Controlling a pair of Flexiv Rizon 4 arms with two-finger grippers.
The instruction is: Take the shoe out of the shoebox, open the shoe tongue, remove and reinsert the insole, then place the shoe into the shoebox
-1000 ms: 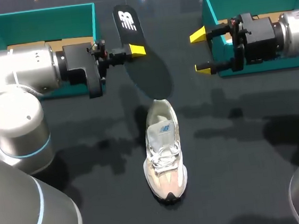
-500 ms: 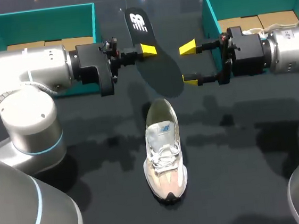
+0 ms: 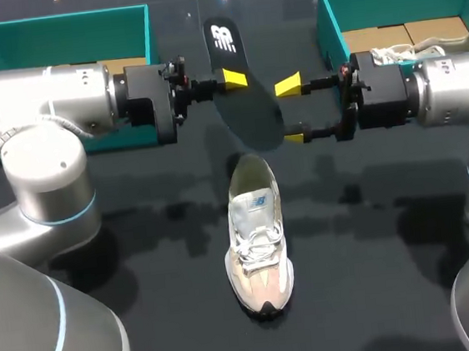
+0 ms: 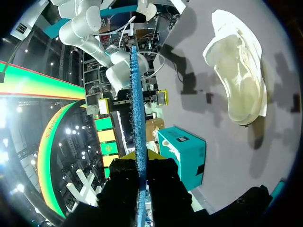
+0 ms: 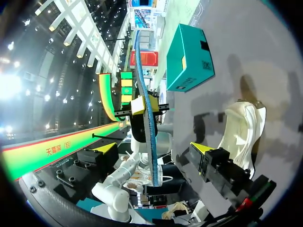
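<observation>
While clenching the left gripper point(image 3: 233, 79) on the insole point(image 3: 253, 115), aloft just beyond the shoe point(image 3: 258, 236), steady it edge-on; slide the spread right gripper point(image 3: 291, 111) round its free rim, and close firmly before loosening the left.

Silver arms point(image 3: 33, 92) with blue-ringed joints, black wrists point(image 3: 147, 101), yellow fingertips point(image 3: 288, 84).

White logo mark on the insole point(image 3: 223, 51), another on the tongue of the shoe point(image 3: 259, 248) (no legible words)
</observation>
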